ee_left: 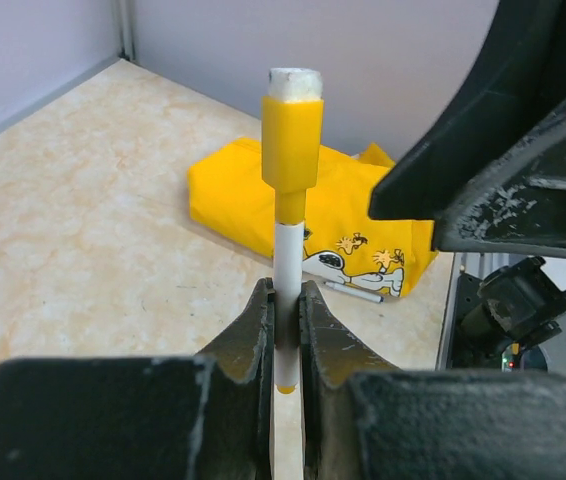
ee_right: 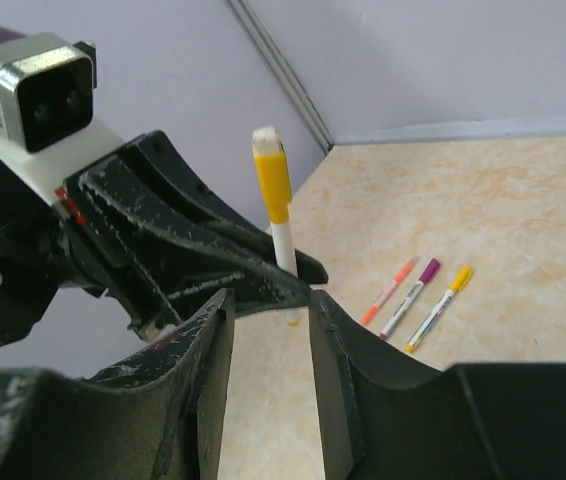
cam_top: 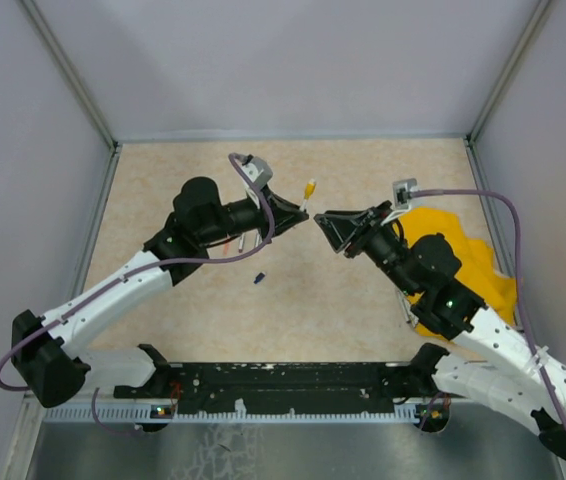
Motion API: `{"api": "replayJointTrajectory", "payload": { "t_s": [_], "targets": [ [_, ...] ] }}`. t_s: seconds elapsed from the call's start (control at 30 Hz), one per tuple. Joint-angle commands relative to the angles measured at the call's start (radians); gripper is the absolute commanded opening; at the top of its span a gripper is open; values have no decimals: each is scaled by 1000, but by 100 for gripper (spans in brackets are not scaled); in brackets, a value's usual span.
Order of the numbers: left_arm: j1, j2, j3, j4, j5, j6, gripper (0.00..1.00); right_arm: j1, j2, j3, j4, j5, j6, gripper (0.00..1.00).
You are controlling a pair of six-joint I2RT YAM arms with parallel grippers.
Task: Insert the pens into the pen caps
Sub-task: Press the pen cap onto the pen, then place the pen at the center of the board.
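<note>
The left gripper (ee_left: 285, 300) is clamped on the white barrel of the yellow-capped pen (ee_left: 290, 150), held off the table. Its wrist view shows the Snoopy-print yellow cloth (ee_left: 263, 190) with a grey pen (ee_left: 353, 292) just beside it. The right gripper (ee_right: 270, 310), jaws apart and empty, sits close by; its camera catches three pens (ee_right: 413, 297) side by side. The overhead alone shows a dark blue cap (cam_top: 260, 278)
</note>
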Motion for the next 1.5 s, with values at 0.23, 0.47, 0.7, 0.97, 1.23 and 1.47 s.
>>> {"api": "replayJointTrajectory", "payload": {
  "t_s": [0.23,0.47,0.7,0.97,1.23,1.47],
  "targets": [
    [2,55,7,-141,-228,-42,0,6,-204,-244,-89,157,38,37],
    [2,200,75,-287,-384,-114,0,5,-230,-338,-211,221,188,37],
    [3,356,176,-438,-570,-178,0,6,-207,-342,-293,255,214,38],
    [3,505,274,-546,-739,-249,0,6,-200,-346,-332,278,209,38],
    [23,627,346,-620,-773,-305,0,6,-181,-349,-342,276,224,38],
    [50,706,368,-634,-742,-319,0,5,-162,-347,-347,269,227,37]
  ]
}}
